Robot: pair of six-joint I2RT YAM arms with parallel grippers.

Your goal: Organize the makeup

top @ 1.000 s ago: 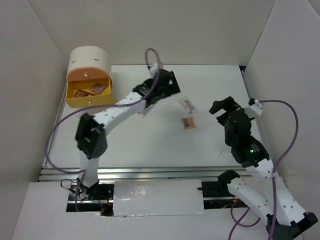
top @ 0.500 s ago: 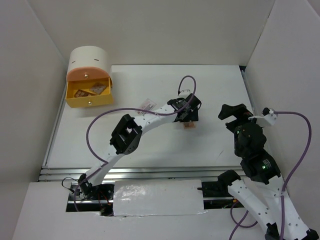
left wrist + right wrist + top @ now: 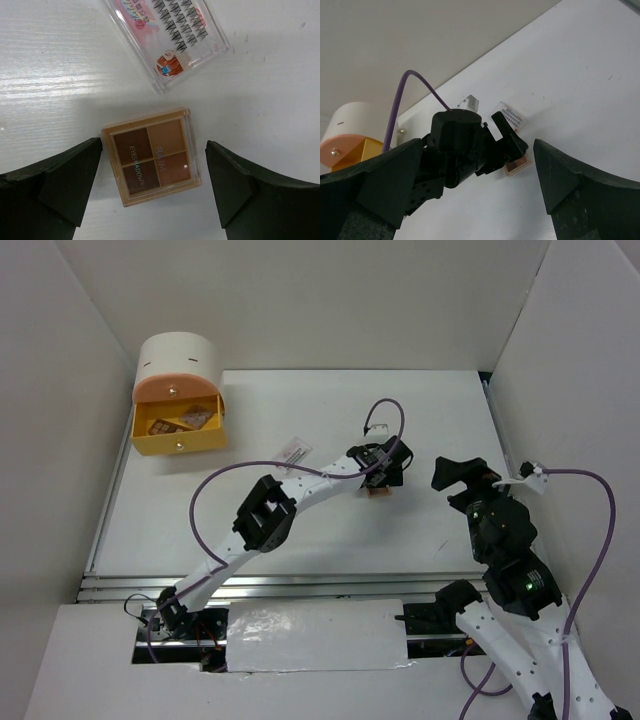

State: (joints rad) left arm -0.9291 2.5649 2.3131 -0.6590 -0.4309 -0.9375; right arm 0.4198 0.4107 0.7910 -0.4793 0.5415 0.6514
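Note:
A brown four-pan eyeshadow palette point(image 3: 152, 156) lies flat on the white table, and my left gripper point(image 3: 154, 162) hovers over it, open, one finger on each side and neither touching. From the top view my left gripper point(image 3: 383, 476) covers most of the palette point(image 3: 378, 493). Just beyond it lies a clear case of false lashes point(image 3: 167, 37). A white printed sachet point(image 3: 295, 451) rests further left. My right gripper point(image 3: 460, 473) hangs open and holds nothing, to the right of the left one. In its own view the right gripper point(image 3: 478, 145) looks at the palette point(image 3: 519, 166).
The rounded cream and pink drawer box point(image 3: 179, 365) stands at the back left. Its yellow drawer point(image 3: 180, 440) is pulled open with brown palettes inside. White walls enclose the table on three sides. The left arm's purple cable point(image 3: 215, 490) loops over the table.
My left arm has come down toward the table and now hovers over the palette. My right arm has shifted slightly. Both grippers stayed open.

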